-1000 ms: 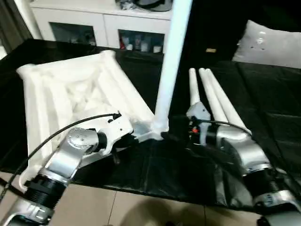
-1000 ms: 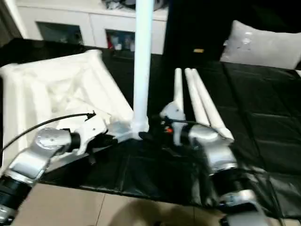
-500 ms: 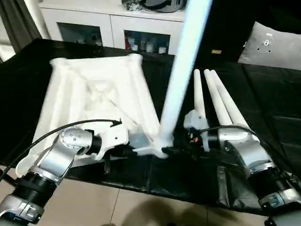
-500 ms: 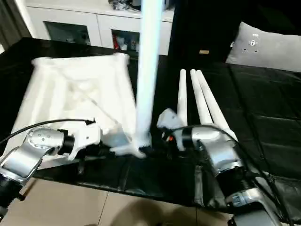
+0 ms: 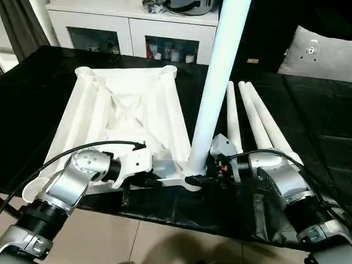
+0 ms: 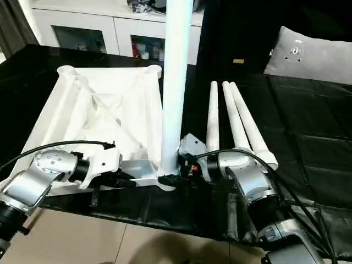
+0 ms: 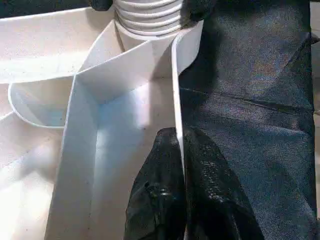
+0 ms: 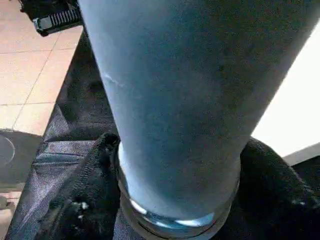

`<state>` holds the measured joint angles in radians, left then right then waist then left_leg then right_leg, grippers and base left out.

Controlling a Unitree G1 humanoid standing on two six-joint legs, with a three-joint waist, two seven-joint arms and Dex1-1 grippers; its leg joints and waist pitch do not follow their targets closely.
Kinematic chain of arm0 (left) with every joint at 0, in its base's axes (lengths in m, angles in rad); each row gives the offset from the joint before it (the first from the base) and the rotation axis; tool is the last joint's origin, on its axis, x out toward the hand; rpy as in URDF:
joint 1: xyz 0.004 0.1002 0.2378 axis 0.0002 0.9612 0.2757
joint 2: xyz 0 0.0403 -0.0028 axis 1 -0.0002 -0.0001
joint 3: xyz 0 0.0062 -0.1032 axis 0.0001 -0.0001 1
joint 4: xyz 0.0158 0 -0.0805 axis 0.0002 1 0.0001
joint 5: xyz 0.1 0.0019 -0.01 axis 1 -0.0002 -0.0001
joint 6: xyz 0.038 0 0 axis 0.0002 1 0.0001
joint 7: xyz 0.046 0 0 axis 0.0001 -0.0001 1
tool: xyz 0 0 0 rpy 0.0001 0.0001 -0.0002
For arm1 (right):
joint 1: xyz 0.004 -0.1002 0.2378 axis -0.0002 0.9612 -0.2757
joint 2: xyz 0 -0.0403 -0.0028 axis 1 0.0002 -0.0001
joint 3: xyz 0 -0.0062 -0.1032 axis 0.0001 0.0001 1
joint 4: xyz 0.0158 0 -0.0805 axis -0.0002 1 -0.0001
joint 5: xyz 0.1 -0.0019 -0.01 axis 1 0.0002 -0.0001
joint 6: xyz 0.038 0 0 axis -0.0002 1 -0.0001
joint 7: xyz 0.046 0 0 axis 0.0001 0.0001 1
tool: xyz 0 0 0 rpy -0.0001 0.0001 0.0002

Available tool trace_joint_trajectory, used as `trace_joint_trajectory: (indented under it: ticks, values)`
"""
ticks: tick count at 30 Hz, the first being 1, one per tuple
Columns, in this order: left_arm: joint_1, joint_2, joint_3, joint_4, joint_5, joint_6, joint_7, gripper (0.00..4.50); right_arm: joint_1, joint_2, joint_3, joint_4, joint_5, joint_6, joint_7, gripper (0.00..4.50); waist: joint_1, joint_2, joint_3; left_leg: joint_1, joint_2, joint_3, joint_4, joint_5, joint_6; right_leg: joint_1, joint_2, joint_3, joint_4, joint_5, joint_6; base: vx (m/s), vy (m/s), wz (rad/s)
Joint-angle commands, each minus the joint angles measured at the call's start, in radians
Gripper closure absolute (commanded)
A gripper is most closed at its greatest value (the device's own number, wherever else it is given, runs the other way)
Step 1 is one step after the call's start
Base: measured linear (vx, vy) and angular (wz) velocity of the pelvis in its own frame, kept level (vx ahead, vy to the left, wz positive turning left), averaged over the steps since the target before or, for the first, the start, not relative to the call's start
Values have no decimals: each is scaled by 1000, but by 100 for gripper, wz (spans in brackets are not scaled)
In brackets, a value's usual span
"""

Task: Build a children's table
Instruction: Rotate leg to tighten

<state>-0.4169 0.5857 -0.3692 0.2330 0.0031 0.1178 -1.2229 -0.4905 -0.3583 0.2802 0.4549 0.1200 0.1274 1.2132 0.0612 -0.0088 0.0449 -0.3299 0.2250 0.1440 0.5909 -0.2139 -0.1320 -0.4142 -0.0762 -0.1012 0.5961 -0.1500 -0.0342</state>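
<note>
The children's table top point(image 5: 124, 107) lies upside down on the black cloth, ribs facing up. One white leg point(image 5: 217, 82) stands upright in its near right corner socket. My left gripper point(image 5: 158, 181) is shut on the thin rim wall point(image 7: 176, 95) next to that socket, one finger point(image 7: 160, 200) on each side of it. At the foot of the leg point(image 8: 190, 100) my right gripper point(image 5: 201, 179) is shut on it, black fingers point(image 8: 82, 200) pressed against both sides. The other legs point(image 5: 254, 118), three of them, lie side by side to the right.
A white cabinet with glass doors point(image 5: 137, 30) stands behind the table. A grey cushion point(image 5: 316, 52) lies at the back right. The cloth's front edge runs just below both grippers, with tiled floor point(image 5: 165, 242) beyond it.
The table top has shifted, so it sits differently on the cloth. My right gripper's fingers have closed in on the foot of the upright leg. The left gripper keeps its hold on the rim.
</note>
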Motion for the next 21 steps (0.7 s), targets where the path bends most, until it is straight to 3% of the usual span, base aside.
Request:
trace_joint_trajectory:
  ticks: [1,7,11,13,15,17,18,19,20,21]
  values:
    - [4,0,-31,-3,10,-2,-30,450,-4,9,-13,-3,31,23,18,172,-2,12,-62,-15,-1,20,-70,-171,50,69,-48,49,-63,-273,-184,0,0,0]
    - [39,-23,21,-32,-16,92,55,450,30,98,-24,7,61,118,-68,175,-5,12,-60,-16,-1,20,-72,-174,43,68,-49,48,-62,-280,-186,0,0,0]
    - [66,-88,73,-37,-6,185,212,450,-23,233,-77,141,54,134,-272,176,-28,10,-48,-14,-8,15,-75,-275,18,62,-51,39,-84,-484,-123,0,0,0]
    - [66,-140,102,-26,20,225,332,450,-75,316,-127,247,62,131,-413,176,-53,9,-41,-2,-19,9,-66,-334,8,51,-53,18,-113,-669,-48,-52,-3,-9]
    - [59,-179,114,-24,43,258,410,450,-105,362,-153,309,61,114,-495,176,-67,10,-41,3,-24,4,-59,-352,14,49,-53,-4,-134,-722,-8,-59,8,-10]
    - [44,-235,131,-23,41,290,472,450,-121,386,-151,351,36,94,-540,176,-76,19,-40,8,-15,1,-62,-390,28,52,-54,-21,-147,-696,-2,-28,6,-4]
    - [40,-248,135,-24,39,300,487,450,-123,391,-151,359,29,90,-548,176,-84,17,-38,7,-16,-6,-64,-429,33,59,-50,-40,-156,-687,13,0,0,0]
    - [38,-264,134,-34,37,307,500,450,-125,396,-151,367,20,87,-556,176,-88,17,-39,26,-14,-6,-60,-457,46,55,-54,-54,-168,-670,14,0,0,0]
    - [36,-282,119,-49,39,308,502,450,-124,398,-154,370,18,85,-552,176,-91,17,-38,27,-11,-9,-62,-468,52,58,-54,-60,-169,-653,12,0,0,0]
    - [34,-301,101,-65,44,309,501,450,-121,397,-159,374,17,78,-542,141,-92,27,-34,22,-1,-16,-74,-501,55,69,-56,-68,-168,-626,10,0,0,0]
